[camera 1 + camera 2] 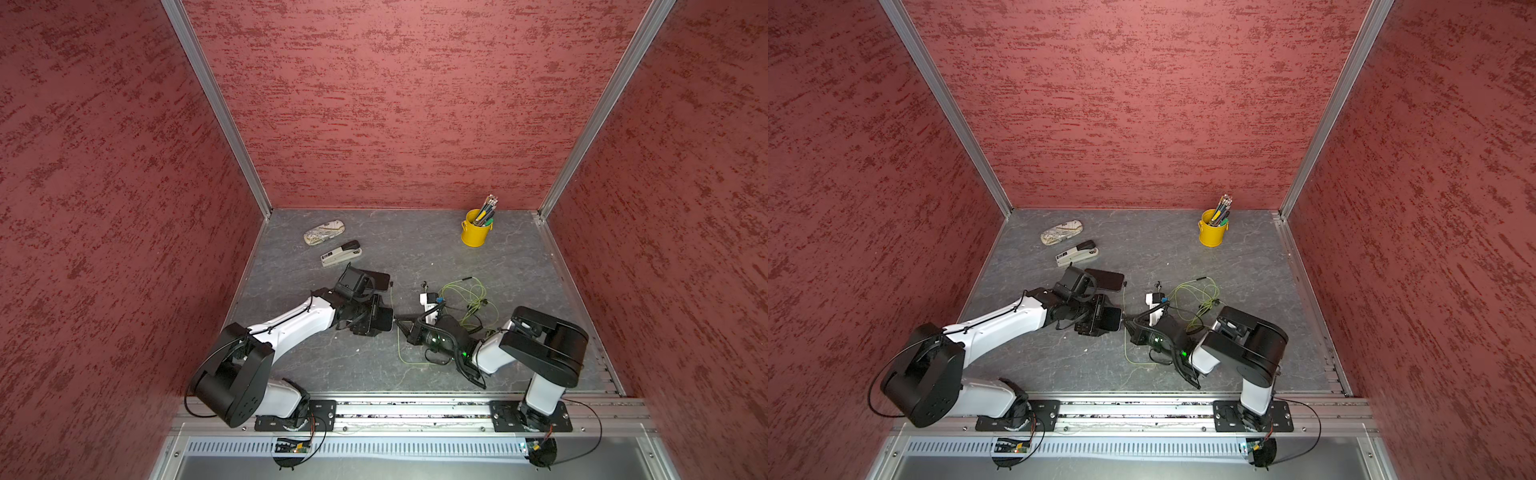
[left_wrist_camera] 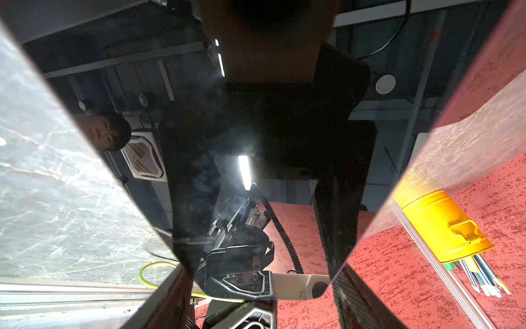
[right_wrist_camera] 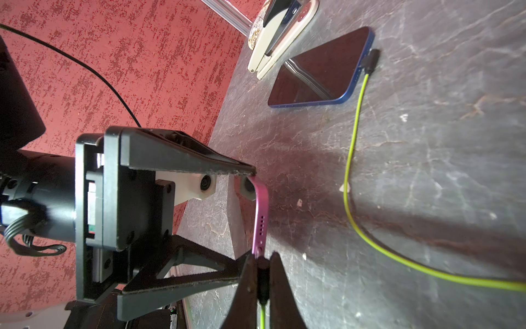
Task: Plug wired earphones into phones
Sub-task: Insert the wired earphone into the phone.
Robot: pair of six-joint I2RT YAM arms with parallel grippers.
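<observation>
Holding the plug (image 3: 263,280) clamped at the phone (image 3: 261,210) edge, the right gripper (image 3: 262,262) needs a straight push inward; the left gripper (image 3: 247,213) clamps the phone.

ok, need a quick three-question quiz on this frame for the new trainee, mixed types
1. True or false: the left gripper is shut on a phone.
2. What does the right gripper pinch? A: a stapler. B: a black earphone plug. C: a pen.
3. How many phones lie ungripped on the table?

Key
1. True.
2. B.
3. One, the blue-edged phone.
</observation>
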